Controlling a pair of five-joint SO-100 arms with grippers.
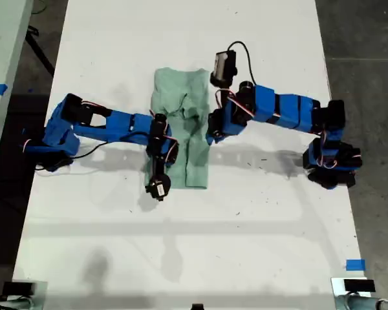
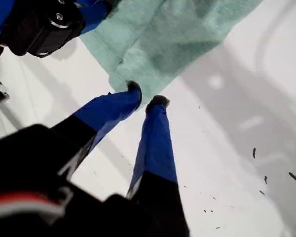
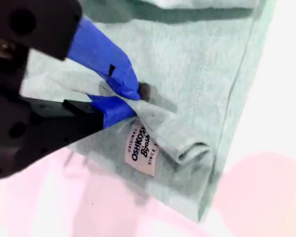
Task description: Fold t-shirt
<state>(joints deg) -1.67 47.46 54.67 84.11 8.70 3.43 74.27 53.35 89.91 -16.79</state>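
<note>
T-shirt (image 1: 181, 123): lies bunched and partly folded mid-counter (image 1: 246, 226), between both arms.
First gripper (image 2: 147, 98): jaws slightly apart at the shirt's edge, holding nothing.
Second gripper (image 3: 134, 98): jaws closed, pinching a shirt fold beside the label (image 3: 142, 150).

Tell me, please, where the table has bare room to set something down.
The table is bare along the exterior view's bottom, below both arms, and at its top, above the t-shirt. The middle is crowded: my first gripper and my second gripper work the shirt there.

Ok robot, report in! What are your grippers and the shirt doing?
My first gripper slightly open at the t-shirt edge. My second gripper shut on a fold by the label. Shirt partly folded. Nothing in the way.
</note>
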